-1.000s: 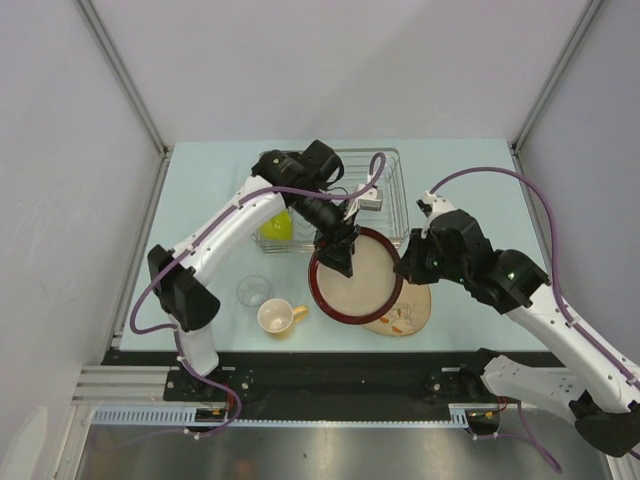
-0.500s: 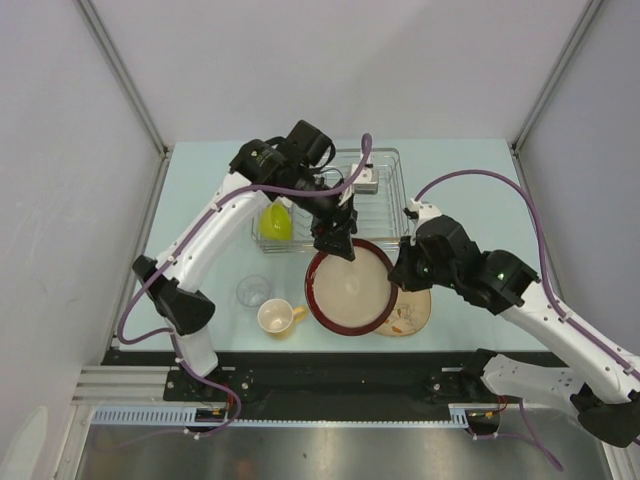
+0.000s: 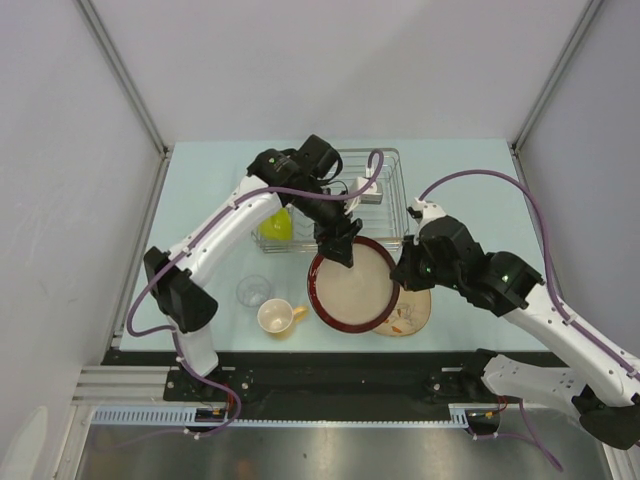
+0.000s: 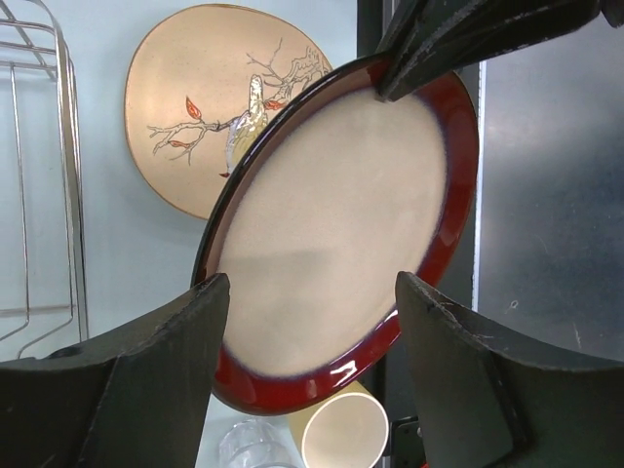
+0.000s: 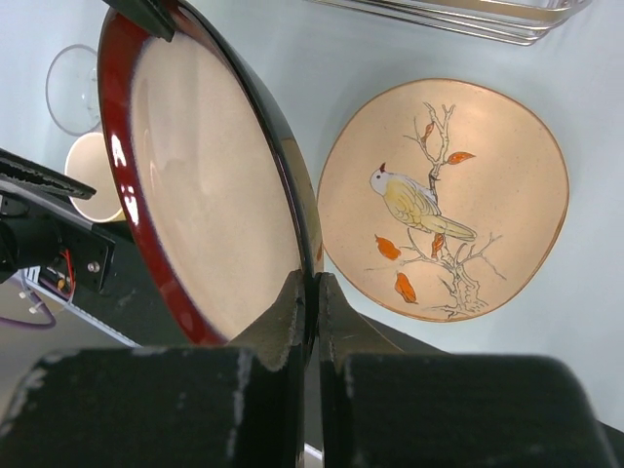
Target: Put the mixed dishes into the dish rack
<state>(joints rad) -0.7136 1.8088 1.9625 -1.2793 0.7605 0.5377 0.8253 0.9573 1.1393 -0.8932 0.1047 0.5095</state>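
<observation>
1. The dark-red-rimmed plate (image 3: 355, 285) hung tilted above the table (image 3: 200, 200) towards its near edge. It sat just before the dish rack (image 3: 392, 190) and partly over the bird plate (image 3: 412, 315).
2. The right gripper (image 5: 310, 292) was clamped on the plate's rim.
3. The left gripper (image 3: 340, 248) had drifted rackward, then returned to the plate's far rim. Its jaws gaped astride the rim and held nothing.
4. The plate had hardly shifted, so a handover looked pending and racking had not begun.
</observation>
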